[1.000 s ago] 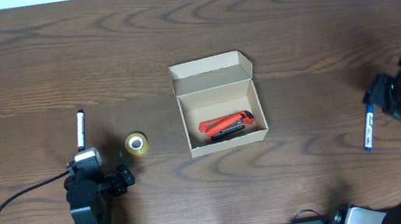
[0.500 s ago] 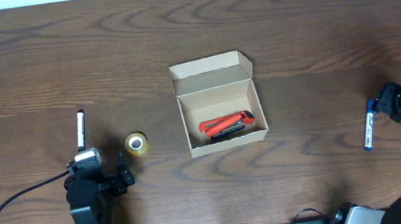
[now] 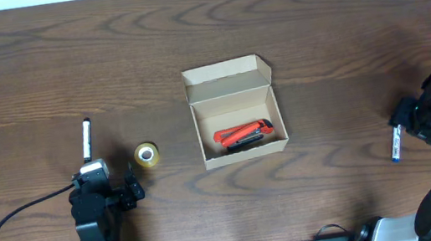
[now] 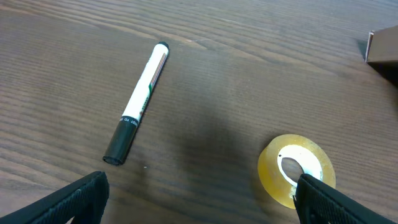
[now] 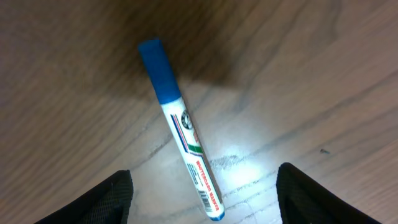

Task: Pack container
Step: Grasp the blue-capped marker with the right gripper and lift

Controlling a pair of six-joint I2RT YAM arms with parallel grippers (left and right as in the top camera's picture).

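Jaws parted, the right gripper [image 3: 411,117] straddles the blue marker [image 5: 180,127], well right of the open container [image 3: 245,155] at mid-table, and would do best to centre on the barrel before closing; the left gripper [image 4: 200,193] sits open.

Bare table [image 3: 178,155] between tape roll [image 3: 146,155] and container [image 3: 231,101]

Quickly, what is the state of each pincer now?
Left pincer: open, empty.
Right pincer: open, empty, over the blue marker.
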